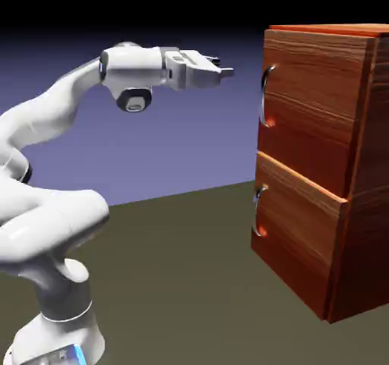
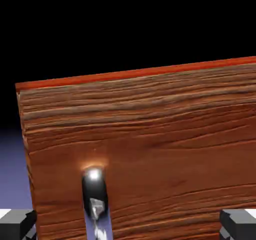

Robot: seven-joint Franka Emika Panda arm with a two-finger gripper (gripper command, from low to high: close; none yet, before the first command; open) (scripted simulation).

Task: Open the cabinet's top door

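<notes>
Claw wide open, holding nothing, well apart from handle near top door's edge.

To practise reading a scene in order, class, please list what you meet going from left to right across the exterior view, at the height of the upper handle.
The arm, then the upper door's curved silver handle, then the upper door's wood-grain front, then the cabinet's side.
</notes>
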